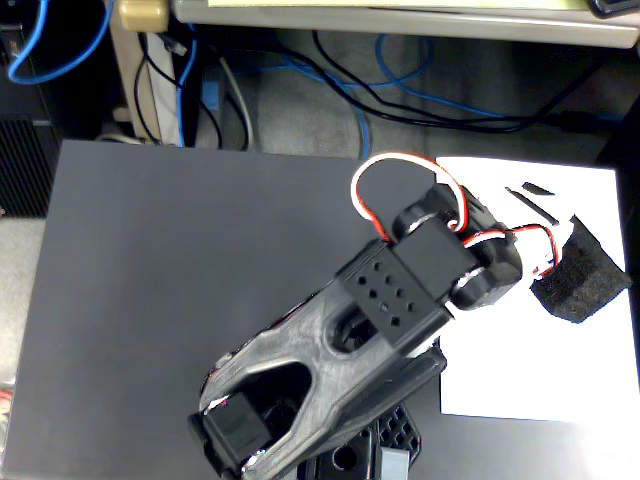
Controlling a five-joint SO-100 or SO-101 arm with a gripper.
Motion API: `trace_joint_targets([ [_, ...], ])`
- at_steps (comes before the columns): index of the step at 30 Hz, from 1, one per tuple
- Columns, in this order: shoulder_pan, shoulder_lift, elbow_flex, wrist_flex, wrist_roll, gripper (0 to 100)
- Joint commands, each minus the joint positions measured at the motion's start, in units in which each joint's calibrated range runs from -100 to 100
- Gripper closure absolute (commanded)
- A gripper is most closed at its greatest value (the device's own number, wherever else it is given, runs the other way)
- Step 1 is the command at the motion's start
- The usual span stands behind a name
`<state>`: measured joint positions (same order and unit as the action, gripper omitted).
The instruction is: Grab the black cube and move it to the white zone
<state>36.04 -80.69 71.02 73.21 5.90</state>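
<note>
Oblong black foam cube (pixel 583 283) lies on the white rectangular paper zone (pixel 520 370), close to its right edge. Glossy black arm reaches over the dark grey mat (pixel 170 290) on the worktop; jaws hidden, state indeterminable. Bare paper remains below.

Black foam cube on the white paper zone, right side of the fixed view.

The black cube (pixel 583 277) is a rough, spongy dark block with rounded edges, lying tilted at an angle on the white zone (pixel 520 370), near that sheet's right edge. The white zone is a plain white rectangular sheet, far bigger than the block, lying flat.
</note>
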Motion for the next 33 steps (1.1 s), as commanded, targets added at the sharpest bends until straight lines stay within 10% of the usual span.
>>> trace_joint_targets([
  [1,-0.28,6.73,-6.02,-0.31,-0.82,98],
  [33,0.31,49.91,-31.77,-2.72,-2.97,92],
])
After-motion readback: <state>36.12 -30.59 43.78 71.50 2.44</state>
